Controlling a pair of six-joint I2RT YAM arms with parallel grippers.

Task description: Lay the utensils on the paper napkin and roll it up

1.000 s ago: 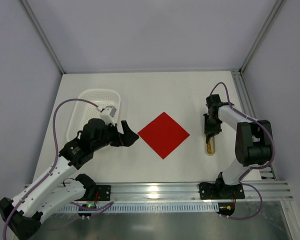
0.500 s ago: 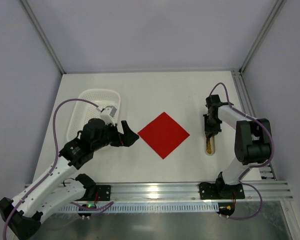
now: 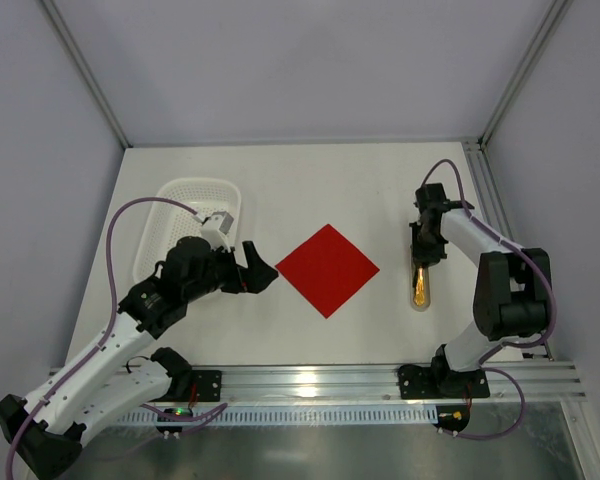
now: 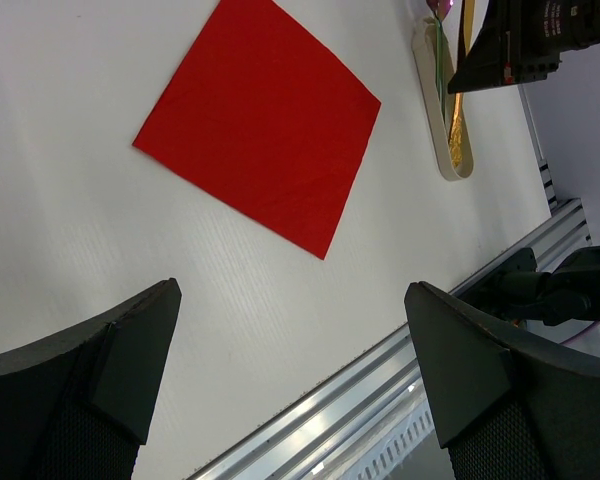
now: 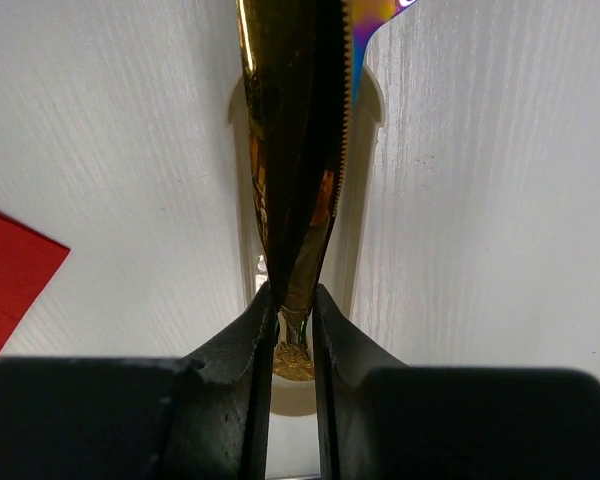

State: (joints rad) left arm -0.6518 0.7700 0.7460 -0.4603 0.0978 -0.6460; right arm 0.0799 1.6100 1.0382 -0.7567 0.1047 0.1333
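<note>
The red paper napkin (image 3: 328, 269) lies flat as a diamond in the middle of the table; it also shows in the left wrist view (image 4: 265, 120) and at the edge of the right wrist view (image 5: 10, 285). The iridescent utensils (image 3: 420, 287) lie lengthwise in the beige oblong tray (image 3: 421, 304) to the right. My right gripper (image 3: 424, 252) is shut on the gold knife near its handle end, over the tray (image 5: 365, 250). My left gripper (image 3: 261, 271) hangs open and empty just left of the napkin, its fingers (image 4: 110, 370) wide apart.
A white perforated basket (image 3: 185, 215) stands at the left, behind my left arm. The metal rail (image 3: 380, 380) runs along the table's near edge. The enclosure frame (image 3: 480, 170) borders the right side.
My right gripper has stayed over the same spot of the tray with the gold knife between its fingers. The left arm and the napkin have not moved.
</note>
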